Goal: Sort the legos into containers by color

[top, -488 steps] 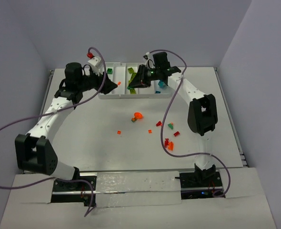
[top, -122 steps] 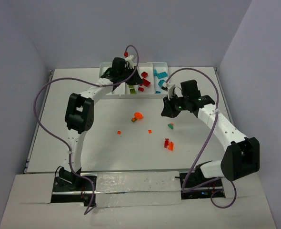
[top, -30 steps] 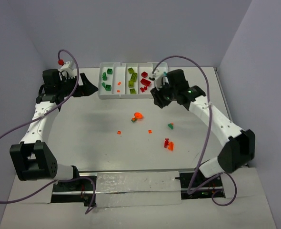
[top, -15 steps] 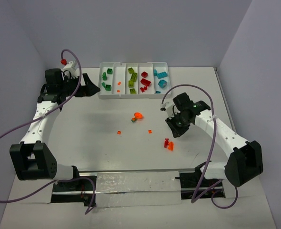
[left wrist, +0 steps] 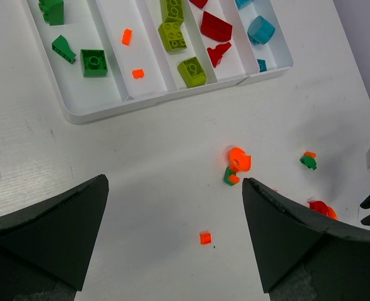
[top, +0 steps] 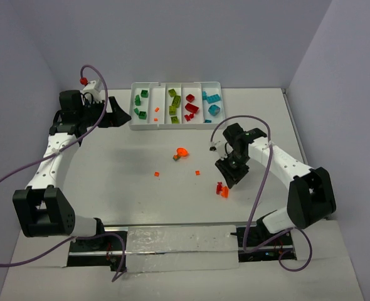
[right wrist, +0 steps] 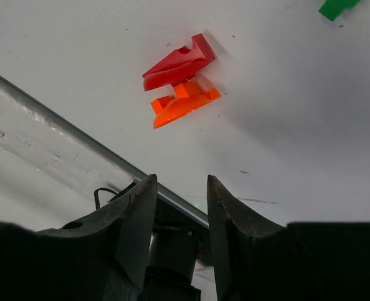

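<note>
The white tray (top: pixel 172 126) stands at the back with five compartments holding dark green, orange, lime, red and teal legos. A red brick (right wrist: pixel 175 61) lies touching an orange brick (right wrist: pixel 184 106); this pair also shows in the top view (top: pixel 222 190). My right gripper (top: pixel 227 180) is open and empty, low over the table just behind the pair. In the right wrist view its fingers (right wrist: pixel 181 179) stand a short way short of the pair. My left gripper (top: pixel 117 111) is wide open and empty, left of the tray.
An orange round piece on a green bit (top: pixel 181 152) lies mid-table. Two tiny orange bits (top: pixel 157 174) (top: pixel 197 172) lie nearer me. A green and orange bit (left wrist: pixel 308 161) lies near the right gripper. The table's front metal edge (right wrist: pixel 59 119) is close below the pair.
My right gripper came away from the tray, swung down to mid-table and has now shifted left toward the red and orange pair. The left arm has moved left off the tray and opened its gripper wider.
</note>
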